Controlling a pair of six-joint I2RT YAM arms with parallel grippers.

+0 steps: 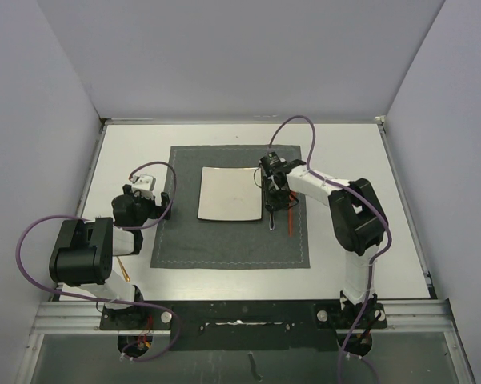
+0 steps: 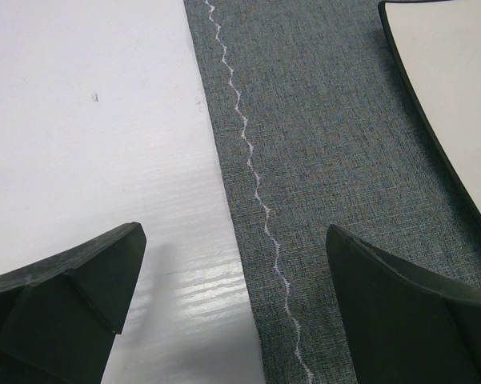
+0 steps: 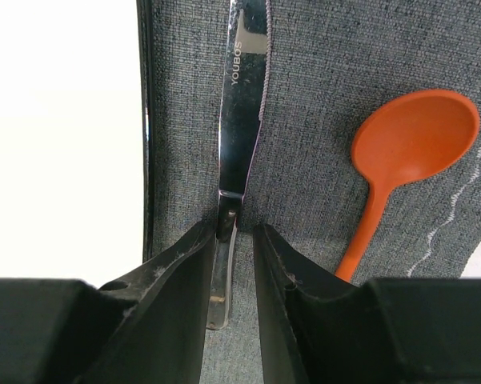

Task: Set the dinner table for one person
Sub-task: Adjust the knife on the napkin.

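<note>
The dinner table [image 1: 124,152] is a large white top that fills the floor of the booth. Pale grey walls [image 1: 240,56] stand on its left, far and right sides, and a black rail [image 1: 248,308] runs along its near edge. A dark grey placemat [image 1: 224,240] with a white zigzag seam lies in the middle of the table. On the placemat rests a square white plate [image 1: 230,194], nearer to the far edge of the mat than to the near one.

Just right of the plate a steel knife [image 3: 242,120] lies flat on the mat, alongside the plate's edge. To the right of the knife lies an orange spoon [image 3: 416,132], apart from it and with its bowl turned up.

The right arm reaches from its base inward over the mat and bends down to the knife. The right gripper [image 3: 237,230] stands with its jaws narrow around the knife's handle. One finger touches the handle and a thin gap shows at the other, so I cannot tell if the knife is really pinched.

The left arm is folded near its base at the left side. The left gripper [image 2: 234,232] hangs low with its jaws spread wide and nothing between them. One finger is above the bare table and the other above the left border of the mat.
</note>
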